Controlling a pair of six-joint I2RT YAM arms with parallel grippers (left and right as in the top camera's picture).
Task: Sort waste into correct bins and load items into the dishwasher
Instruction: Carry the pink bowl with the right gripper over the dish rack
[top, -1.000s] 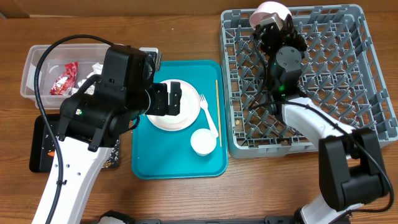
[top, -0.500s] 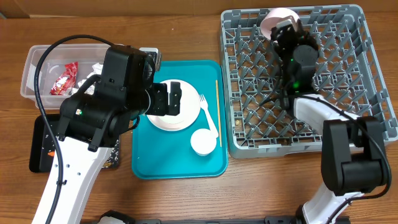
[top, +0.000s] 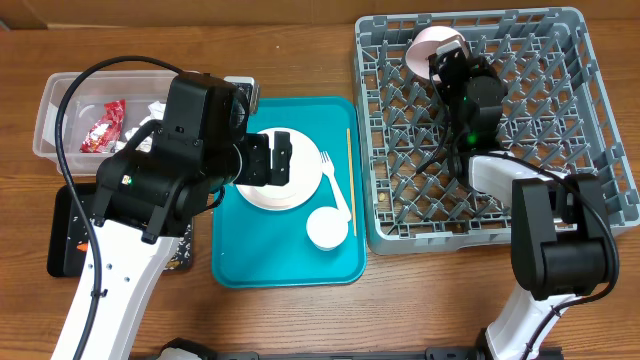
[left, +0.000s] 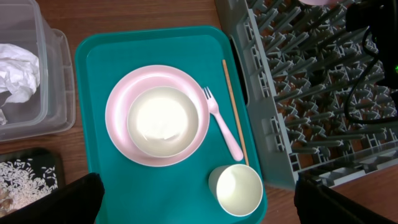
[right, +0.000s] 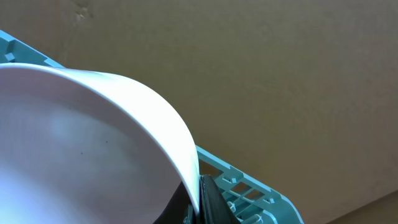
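my right pincer (top: 447, 62) is clamped tight on the rim of a round pink plastic bowl (top: 432, 42), held tilted over a far corner of the square grey lattice dish rack (top: 540, 120). it is a thin pinch on the edge, so as i lower it the bowl could swing or slip, strike an upright peg and tip over the rack wall. my left pincer (top: 270, 160) hangs spread wide, holding nothing, over the teal plastic serving tray (left: 93, 74). there a white bowl (left: 163, 121) sits on the pale round plate (left: 118, 118). a careless drop could knock the small white cup (left: 236, 190).
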